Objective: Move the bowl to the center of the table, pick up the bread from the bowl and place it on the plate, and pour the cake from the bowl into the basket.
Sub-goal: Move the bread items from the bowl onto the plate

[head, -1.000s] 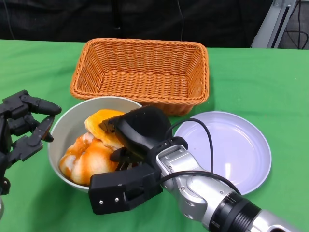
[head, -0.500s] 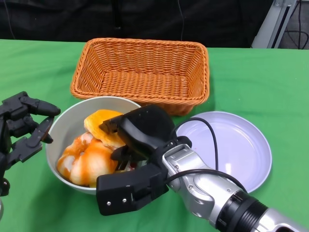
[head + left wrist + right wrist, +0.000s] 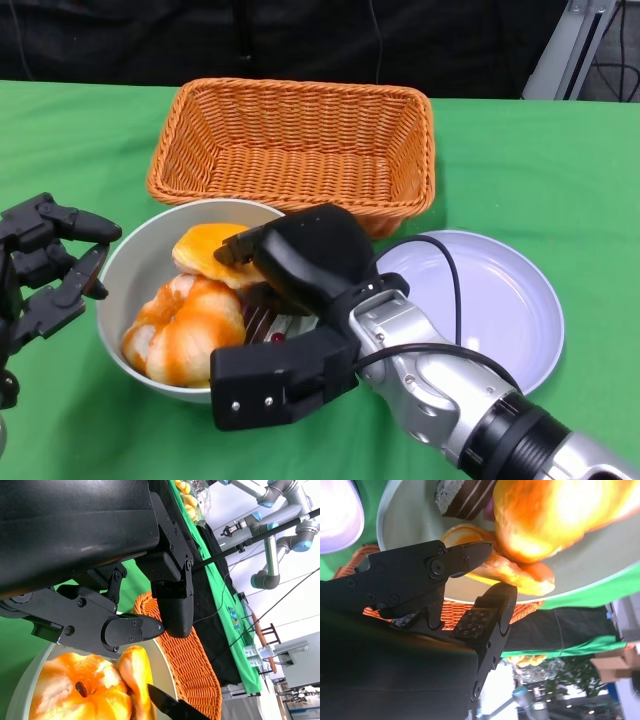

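Orange-glazed bread (image 3: pixel 205 252) sits at the twelve o'clock side of the grey bowl (image 3: pixel 128 262), with a bigger swirled bun (image 3: pixel 185 330) at seven o'clock and a piece of dark striped cake (image 3: pixel 268 322) peeking out at four o'clock, under the right hand (image 3: pixel 290 265). Over the last second that hand has slid a little toward one o'clock across the bowl, and more of the bun and the cake now shows beneath it. In the right wrist view its fingers (image 3: pixel 470 555) lie against the bread with a second pad (image 3: pixel 495 607) just under the bowl's rim, but whether they actually pinch it cannot be told.

At nine o'clock of the bowl the left hand (image 3: pixel 45 270) waits with its fingers nearly closed on nothing, just beside the rim, much as it was a second ago. The basket (image 3: pixel 295 150) stands at twelve o'clock of the bowl and the lilac plate (image 3: pixel 500 310) at three o'clock; neither yet has food in it.

Judging from this, the bread has yet to leave the bowl: the hand looks to be drawing up a little from the top piece, and the plate lies a short carry to its three o'clock.
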Robot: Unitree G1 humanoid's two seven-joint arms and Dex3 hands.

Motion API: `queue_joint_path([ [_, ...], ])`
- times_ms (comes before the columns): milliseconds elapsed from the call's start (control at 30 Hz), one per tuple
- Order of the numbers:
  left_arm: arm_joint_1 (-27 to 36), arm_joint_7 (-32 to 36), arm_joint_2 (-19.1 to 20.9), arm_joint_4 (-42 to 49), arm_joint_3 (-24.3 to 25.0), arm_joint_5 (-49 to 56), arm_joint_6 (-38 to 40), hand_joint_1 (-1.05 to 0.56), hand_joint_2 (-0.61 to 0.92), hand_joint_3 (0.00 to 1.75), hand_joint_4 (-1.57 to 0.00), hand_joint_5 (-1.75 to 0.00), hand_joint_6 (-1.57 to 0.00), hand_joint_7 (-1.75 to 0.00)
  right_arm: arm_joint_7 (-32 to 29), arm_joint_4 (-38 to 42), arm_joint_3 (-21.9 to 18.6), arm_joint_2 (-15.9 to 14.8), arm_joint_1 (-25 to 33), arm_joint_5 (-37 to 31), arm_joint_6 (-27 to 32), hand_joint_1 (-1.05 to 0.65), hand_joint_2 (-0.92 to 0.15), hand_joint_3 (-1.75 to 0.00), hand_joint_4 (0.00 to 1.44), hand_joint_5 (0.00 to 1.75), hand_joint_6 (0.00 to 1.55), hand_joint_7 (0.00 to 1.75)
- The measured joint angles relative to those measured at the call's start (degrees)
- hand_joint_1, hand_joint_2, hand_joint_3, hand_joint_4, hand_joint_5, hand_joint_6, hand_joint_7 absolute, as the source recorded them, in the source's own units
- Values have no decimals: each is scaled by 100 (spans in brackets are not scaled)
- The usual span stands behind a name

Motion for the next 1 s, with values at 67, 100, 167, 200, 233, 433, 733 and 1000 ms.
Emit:
queue_joint_path([
  [67,-1,0,0,10,0,0,0,-23,84,45,-83,-148,-86,-106,5,-68,-88,-10,57,73,-9,-24,-92,-4,80,93,106,2],
  [100,-1,0,1,14,-1,2,0,-23,84,44,-83,-148,-86,-106,13,-124,-106,-24,80,121,-9,-24,-92,-4,81,94,108,2],
  [167,-5,0,2,26,-1,-6,0,-22,84,44,-83,-148,-86,-107,57,-232,-128,-45,115,157,-8,-24,-92,-3,80,96,109,3],
  [200,-7,-1,2,36,-1,-12,-1,-22,84,44,-83,-149,-86,-107,68,-265,-131,-51,127,164,-8,-24,-92,-3,80,99,109,3],
  [233,-9,-2,2,51,-1,-12,-8,-22,84,44,-83,-149,-86,-107,77,-311,-133,-62,144,170,-7,-24,-92,-3,78,107,111,3],
  [433,-15,-4,8,95,-10,-7,-83,-21,84,45,-83,-149,-85,-108,216,-686,-274,-90,282,304,-9,-25,-92,-1,79,110,113,4],
  [733,-25,-5,18,181,-13,-6,-104,-21,85,44,-83,-150,-86,-108,382,-1049,-405,-149,434,451,-42,-26,-92,0,83,107,114,2],
  [1000,-29,-5,25,194,-13,-4,-137,-21,85,44,-83,-149,-85,-110,647,-1222,-313,-190,445,139,349,-41,-92,-4,62,86,87,1],
])
